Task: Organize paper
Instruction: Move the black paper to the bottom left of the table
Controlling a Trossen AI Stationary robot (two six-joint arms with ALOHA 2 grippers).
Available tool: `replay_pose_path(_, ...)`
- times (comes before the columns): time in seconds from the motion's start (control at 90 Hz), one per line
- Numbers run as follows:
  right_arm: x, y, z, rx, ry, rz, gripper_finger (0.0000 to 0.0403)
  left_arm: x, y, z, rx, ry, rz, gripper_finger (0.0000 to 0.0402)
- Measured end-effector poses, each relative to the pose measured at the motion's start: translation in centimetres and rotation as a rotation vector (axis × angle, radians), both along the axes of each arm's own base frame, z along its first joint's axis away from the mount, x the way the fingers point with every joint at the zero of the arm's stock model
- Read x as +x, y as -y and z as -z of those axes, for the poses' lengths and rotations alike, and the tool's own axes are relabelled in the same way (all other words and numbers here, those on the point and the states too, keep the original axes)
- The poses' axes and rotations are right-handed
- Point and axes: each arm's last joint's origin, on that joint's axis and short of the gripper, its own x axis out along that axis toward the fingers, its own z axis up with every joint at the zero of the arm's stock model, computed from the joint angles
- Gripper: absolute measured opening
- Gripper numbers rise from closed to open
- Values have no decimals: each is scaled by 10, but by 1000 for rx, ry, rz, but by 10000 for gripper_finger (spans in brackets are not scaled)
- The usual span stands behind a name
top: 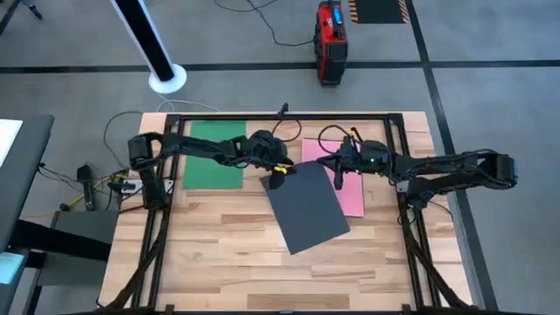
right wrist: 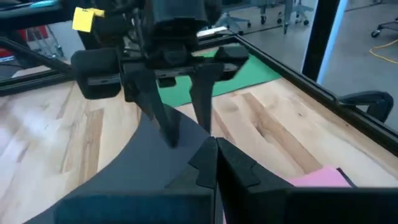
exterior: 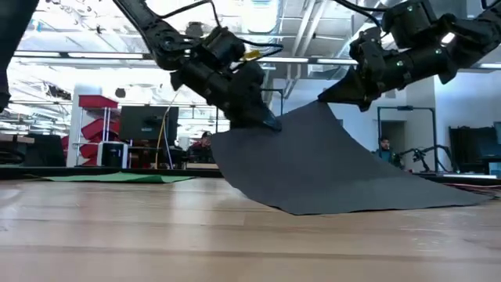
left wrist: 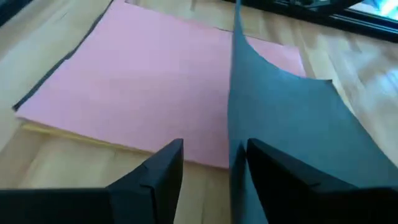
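Of two grippers, left gripper (top: 276,179) and right gripper (top: 338,178), only the right one pinches the dark grey sheet (top: 306,206), its far edge raised off the counter (top: 227,254), overlapping the pink sheet (top: 353,192); green sheet (top: 213,156) lies flat.

Matt dark grey paper sheet (top: 306,208) bends over the smooth pale wooden tabletop (top: 219,254).

Dark grey sheet (top: 306,208): plain matte charcoal, no pattern, sits mid-table between the other sheets. Relative to it, green sheet (top: 213,155) is solid mid-green on the left-arm side, pink sheet (top: 347,181) is solid pale pink on the right-arm side, with a thin yellow edge (left wrist: 93,139) showing under the pink one. Tabletop (top: 227,254) under the grey sheet is pale wood in light and tan planks with visible grain; both arms are black, with a small yellow tag (right wrist: 83,18) on the left one just above the grey sheet.
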Motion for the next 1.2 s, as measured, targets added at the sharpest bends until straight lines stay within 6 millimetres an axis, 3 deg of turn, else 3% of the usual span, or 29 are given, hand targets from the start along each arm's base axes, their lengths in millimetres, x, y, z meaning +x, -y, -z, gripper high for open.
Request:
replay_pose_path(0.211, 0, 0, 1, 1, -6, 0, 0, 9, 3, -3, 19, -89, 85, 136)
replay_pose_path(0.444, 0, 0, 0, 4, -3, 1, 1, 13, 22, -8, 191, -155, 277, 11)
replay_pose_path(0.667, 0, 0, -1, -1, 6, 8, 19, 6, 38, 0, 311, -326, 387, 1)
replay_pose_path(0.889, 0, 0, -1, -2, 9, 8, 48, 4, 52, 2, 349, -367, 482, 1)
replay_pose_path(1.2, -1, 2, 0, 0, -3, 17, 56, -5, 92, 8, 277, -497, 569, 0)
